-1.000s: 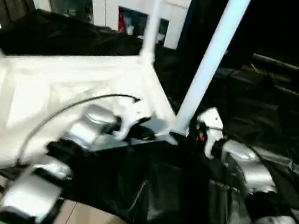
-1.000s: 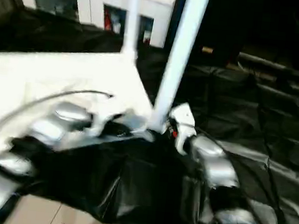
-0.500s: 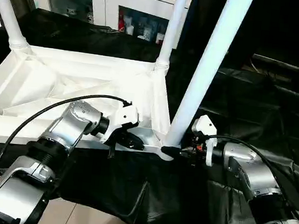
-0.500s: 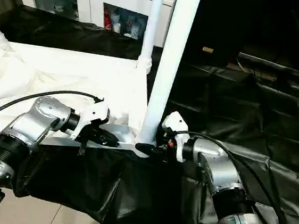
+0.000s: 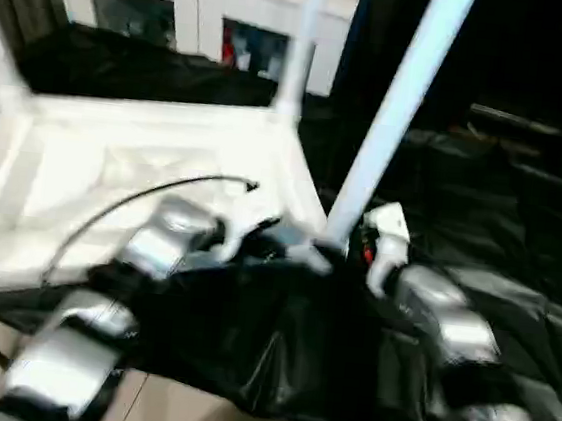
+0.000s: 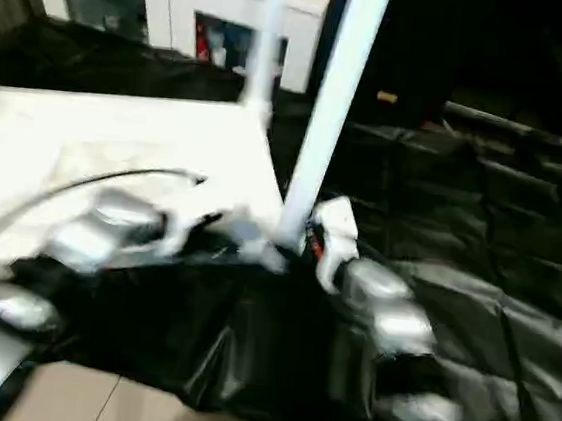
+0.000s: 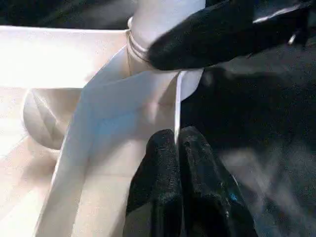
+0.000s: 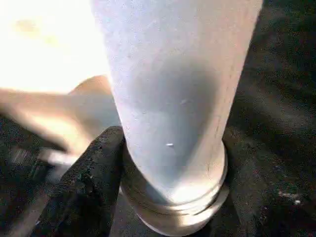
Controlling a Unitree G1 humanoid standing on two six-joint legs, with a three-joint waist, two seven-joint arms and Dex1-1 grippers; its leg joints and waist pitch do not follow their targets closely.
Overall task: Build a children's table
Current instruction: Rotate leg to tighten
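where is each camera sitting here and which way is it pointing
Head stereo pair: looks forward and down over both silver forearms at the upturned white plastic tabletop on black cloth.
Left wrist: looks along the shut left claw pinching the top's thin rim.
Right wrist: looks along the right claw at the base of the white tapered tube leg.
Shared: both wrist views show that leg's corner socket; the left's also shows a right claw finger.

A bench (image 5: 479, 241) draped in crumpled black sheeting carries the work. On it lies the white table top (image 5: 115, 163), underside up, its ribs and raised rim showing. Its near edge reaches the bench's front edge, where the black sheeting (image 5: 275, 361) hangs down toward the pale tiled floor (image 5: 169, 415). To the right of the top, the sheeting lies in folds and creases.
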